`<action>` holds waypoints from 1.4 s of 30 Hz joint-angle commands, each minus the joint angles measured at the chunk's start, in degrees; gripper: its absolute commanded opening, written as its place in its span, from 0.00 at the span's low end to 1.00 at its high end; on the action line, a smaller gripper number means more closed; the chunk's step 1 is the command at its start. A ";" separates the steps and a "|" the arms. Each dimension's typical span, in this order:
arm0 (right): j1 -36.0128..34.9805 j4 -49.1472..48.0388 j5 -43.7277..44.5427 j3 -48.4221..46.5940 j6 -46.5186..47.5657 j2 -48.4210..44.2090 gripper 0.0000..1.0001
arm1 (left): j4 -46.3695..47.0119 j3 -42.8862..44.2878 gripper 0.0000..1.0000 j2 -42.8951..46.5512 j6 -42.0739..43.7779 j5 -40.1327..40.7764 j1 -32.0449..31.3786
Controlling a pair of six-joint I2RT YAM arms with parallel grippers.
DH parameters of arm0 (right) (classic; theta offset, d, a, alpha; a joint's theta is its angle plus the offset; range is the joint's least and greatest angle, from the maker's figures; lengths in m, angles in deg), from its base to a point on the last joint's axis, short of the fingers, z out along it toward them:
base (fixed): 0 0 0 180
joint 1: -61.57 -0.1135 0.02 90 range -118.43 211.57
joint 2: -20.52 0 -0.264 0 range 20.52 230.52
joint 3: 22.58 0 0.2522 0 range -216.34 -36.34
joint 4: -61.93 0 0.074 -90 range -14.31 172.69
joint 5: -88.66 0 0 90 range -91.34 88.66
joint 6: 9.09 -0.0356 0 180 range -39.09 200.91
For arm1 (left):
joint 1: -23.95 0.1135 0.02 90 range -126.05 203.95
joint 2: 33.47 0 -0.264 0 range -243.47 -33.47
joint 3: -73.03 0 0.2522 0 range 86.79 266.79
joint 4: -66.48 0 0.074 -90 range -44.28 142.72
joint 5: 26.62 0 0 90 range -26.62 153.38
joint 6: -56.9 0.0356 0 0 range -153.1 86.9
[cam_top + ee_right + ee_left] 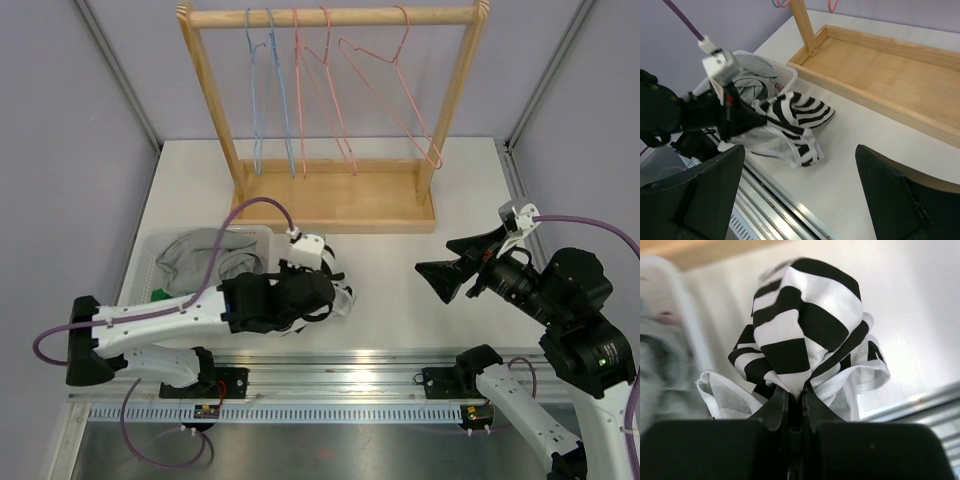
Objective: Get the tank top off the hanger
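The black-and-white striped tank top (805, 325) is held up bunched above the white table beside the basket, off any hanger. My left gripper (796, 392) is shut on a fold of its fabric. From above, the left gripper (310, 290) covers most of the tank top (343, 300). In the right wrist view the tank top (800, 117) hangs with its straps toward the table's near edge. My right gripper (440, 280) hovers open to the right of it, with nothing between its fingers. Two blue wire hangers (262, 90) and three pink hangers (330, 90) hang bare on the rack.
The wooden rack's base tray (335, 205) stands at the back of the table. A white basket (160, 250) holding a grey garment (200, 255) sits left of the tank top. A metal rail (340, 385) runs along the near edge.
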 commanded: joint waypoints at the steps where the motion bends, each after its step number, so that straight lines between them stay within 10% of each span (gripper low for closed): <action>1: 0.21 -3.02 -1.29 0.28 -0.73 0.07 1.00 | -15.20 6.51 0.00 4.35 -5.18 14.40 1.52; 13: 0.21 -3.64 -3.22 -2.36 -0.20 1.39 0.99 | -25.97 14.26 0.00 17.89 2.01 16.79 26.64; 24: 0.21 -7.15 -7.18 -4.38 -0.73 4.20 0.99 | -15.16 5.48 0.00 14.92 17.84 -4.63 60.31; 37: 0.21 -18.67 -14.30 1.33 -5.82 4.56 0.99 | -11.39 -1.99 0.05 -14.35 16.70 -12.82 66.83; 42: 0.29 -18.50 -16.06 3.35 -5.30 3.50 0.99 | -12.51 -2.53 0.33 -12.61 15.57 -11.61 67.09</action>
